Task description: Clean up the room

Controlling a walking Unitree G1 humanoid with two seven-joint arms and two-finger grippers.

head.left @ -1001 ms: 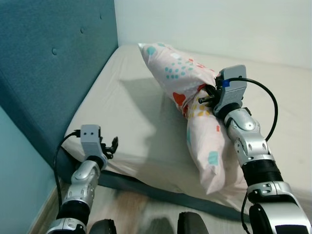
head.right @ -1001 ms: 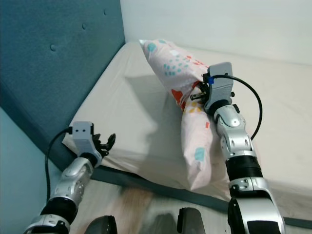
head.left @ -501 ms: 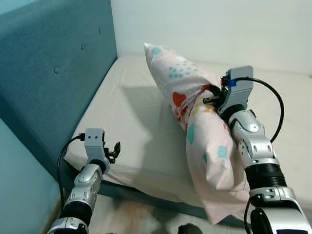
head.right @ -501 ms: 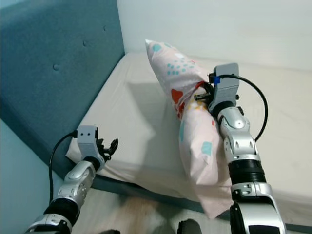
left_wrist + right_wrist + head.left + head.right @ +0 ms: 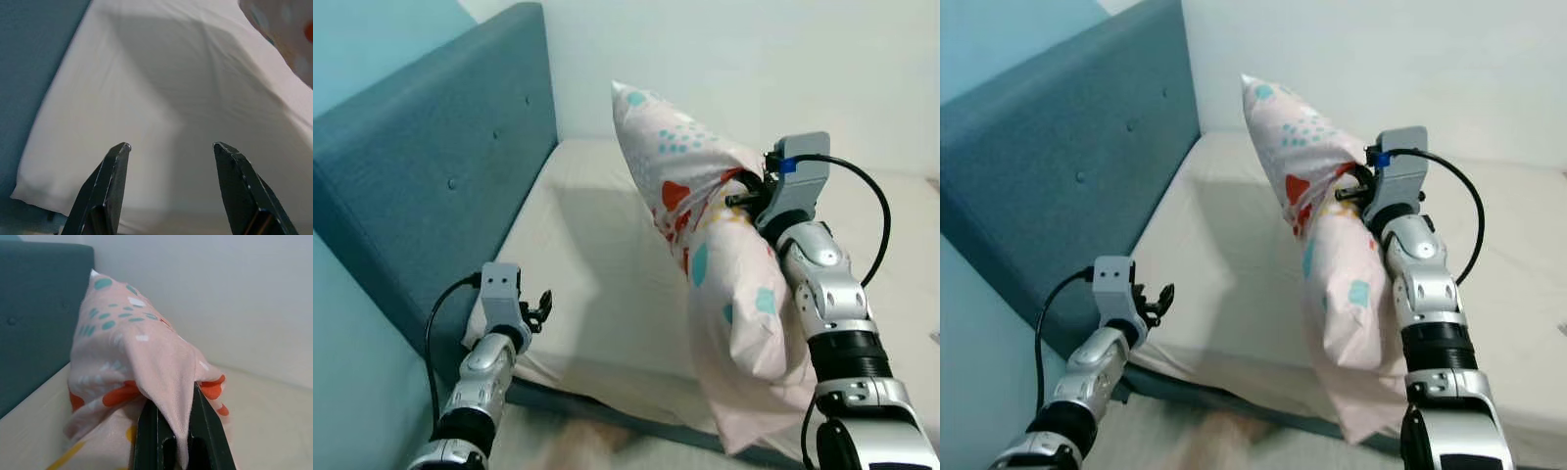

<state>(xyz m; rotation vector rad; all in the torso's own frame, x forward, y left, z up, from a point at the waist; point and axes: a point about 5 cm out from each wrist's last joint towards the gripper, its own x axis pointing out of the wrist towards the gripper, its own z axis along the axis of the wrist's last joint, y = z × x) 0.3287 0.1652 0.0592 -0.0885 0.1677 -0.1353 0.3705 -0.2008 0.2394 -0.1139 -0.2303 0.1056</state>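
Observation:
A pink pillow (image 5: 705, 225) with teal, red and yellow shapes hangs over the cream mattress (image 5: 597, 264), one end pointing up and the other drooping past the bed's front edge. My right gripper (image 5: 736, 192) is shut on a fold of the pillow (image 5: 146, 362) near its middle, with the fabric pinched between the black fingers (image 5: 203, 431). My left gripper (image 5: 540, 305) hangs open and holds nothing, just in front of the mattress's near left corner. Its two fingers (image 5: 112, 181) stand wide apart above the sheet (image 5: 161, 112).
A tall teal padded headboard (image 5: 431, 196) runs along the left side of the bed. A pale wall (image 5: 754, 69) stands behind it. A strip of light wooden floor (image 5: 1234, 436) lies below the bed's dark front edge (image 5: 597, 406).
The pillow has been lifted higher by my right gripper, and its lower end now dangles past the bed's edge. The camera view has tilted up. The left gripper has also risen and stays open.

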